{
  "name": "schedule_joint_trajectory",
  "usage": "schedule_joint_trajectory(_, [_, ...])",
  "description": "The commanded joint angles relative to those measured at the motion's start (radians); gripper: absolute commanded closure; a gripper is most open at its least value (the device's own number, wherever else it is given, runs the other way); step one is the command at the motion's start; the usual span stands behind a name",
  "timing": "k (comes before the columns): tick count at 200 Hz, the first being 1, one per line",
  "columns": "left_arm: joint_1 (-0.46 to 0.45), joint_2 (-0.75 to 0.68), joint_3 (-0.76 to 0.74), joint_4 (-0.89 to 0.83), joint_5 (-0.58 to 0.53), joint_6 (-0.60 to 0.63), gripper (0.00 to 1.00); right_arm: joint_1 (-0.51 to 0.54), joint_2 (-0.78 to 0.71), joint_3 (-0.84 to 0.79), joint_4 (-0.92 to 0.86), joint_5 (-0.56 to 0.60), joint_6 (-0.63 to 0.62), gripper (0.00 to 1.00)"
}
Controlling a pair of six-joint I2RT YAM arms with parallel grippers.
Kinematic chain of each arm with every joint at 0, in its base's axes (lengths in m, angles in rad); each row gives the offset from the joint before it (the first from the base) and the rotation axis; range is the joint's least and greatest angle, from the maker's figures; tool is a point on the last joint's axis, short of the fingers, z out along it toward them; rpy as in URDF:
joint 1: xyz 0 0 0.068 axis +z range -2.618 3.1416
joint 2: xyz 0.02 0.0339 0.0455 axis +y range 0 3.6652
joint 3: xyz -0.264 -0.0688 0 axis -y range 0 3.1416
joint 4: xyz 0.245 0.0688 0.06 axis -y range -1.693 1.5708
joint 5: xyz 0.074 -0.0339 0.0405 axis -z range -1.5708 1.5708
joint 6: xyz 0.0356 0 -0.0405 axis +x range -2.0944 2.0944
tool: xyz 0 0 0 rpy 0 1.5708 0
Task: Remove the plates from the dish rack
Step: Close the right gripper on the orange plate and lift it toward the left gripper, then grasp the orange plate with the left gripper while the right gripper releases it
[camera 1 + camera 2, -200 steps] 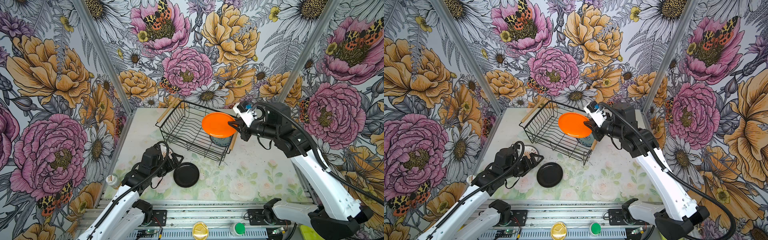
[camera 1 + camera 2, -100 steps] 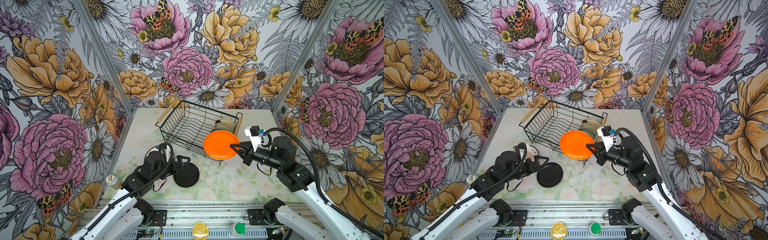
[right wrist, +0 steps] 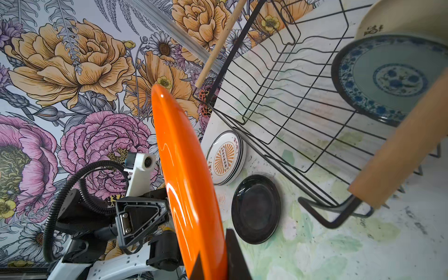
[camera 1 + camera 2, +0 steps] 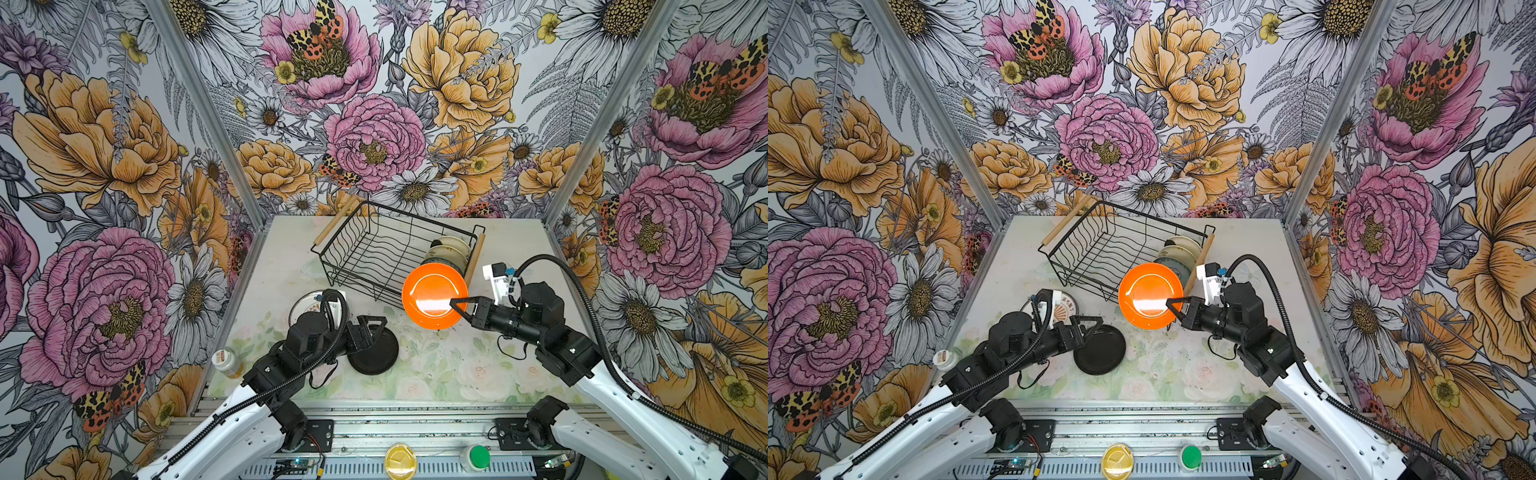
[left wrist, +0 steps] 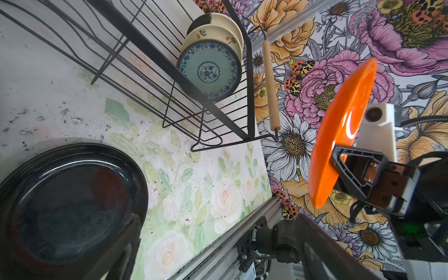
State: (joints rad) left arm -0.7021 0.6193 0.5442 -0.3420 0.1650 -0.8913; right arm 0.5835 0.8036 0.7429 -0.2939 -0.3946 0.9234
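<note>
**A:** Orange plate [image 4: 434, 296], one item. Status?

**B:** Held nearly flat, face up, by its rim in the right gripper [image 4: 456, 303], jaws together on it. A second ago it hangs over the dish rack [image 4: 361, 249]. Now it is out, clear of the rack's near corner and above the table [image 4: 457, 374].

**A:** Left in the rack?

**B:** Three, beyond that gripper's tips, at the end by the wooden handle [image 5: 270, 84]. Blue-patterned plate [image 5: 209, 70] in front, two cream plates [image 5: 218, 29] behind it.

**A:** Already out?

**B:** Black plate [image 4: 374, 353], lying flat beneath the left gripper [image 4: 374, 330], whose jaws stand apart and hold nothing. White printed plates [image 3: 224, 158], stacked behind that gripper.

**A:** Meaning?

**B:** Probably one more unloaded. It only needs setting down, likely near the black one.
</note>
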Motion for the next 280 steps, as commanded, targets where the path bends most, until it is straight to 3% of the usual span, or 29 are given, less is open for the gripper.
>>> schedule_joint_trajectory(1, [-0.024, -0.004, -0.019, 0.067, 0.004, 0.003, 0.02, 0.042, 0.041, 0.039, 0.061, 0.058, 0.097, 1.00])
schedule_joint_trajectory(43, [-0.040, -0.050, -0.076, 0.131, 0.006, 0.003, 0.03, 0.059, 0.120, -0.002, 0.162, 0.062, 0.163, 1.00])
schedule_joint_trajectory(89, [-0.039, -0.040, -0.088, 0.153, -0.002, 0.021, 0.04, 0.084, 0.236, -0.066, 0.438, -0.063, 0.302, 1.00])
schedule_joint_trajectory(141, [-0.040, 0.023, -0.072, 0.211, -0.008, 0.010, 0.11, 0.150, 0.272, -0.040, 0.461, -0.053, 0.339, 1.00])
schedule_joint_trajectory(194, [-0.038, 0.063, -0.024, 0.229, -0.007, 0.013, 0.32, 0.178, 0.317, -0.050, 0.511, -0.041, 0.369, 1.00])
schedule_joint_trajectory(252, [-0.001, 0.070, 0.007, 0.167, 0.027, 0.032, 0.68, 0.192, 0.344, -0.061, 0.559, -0.029, 0.389, 1.00])
schedule_joint_trajectory(280, [0.036, 0.058, -0.010, 0.172, 0.069, 0.019, 0.78, 0.198, 0.356, -0.065, 0.563, -0.027, 0.388, 1.00])
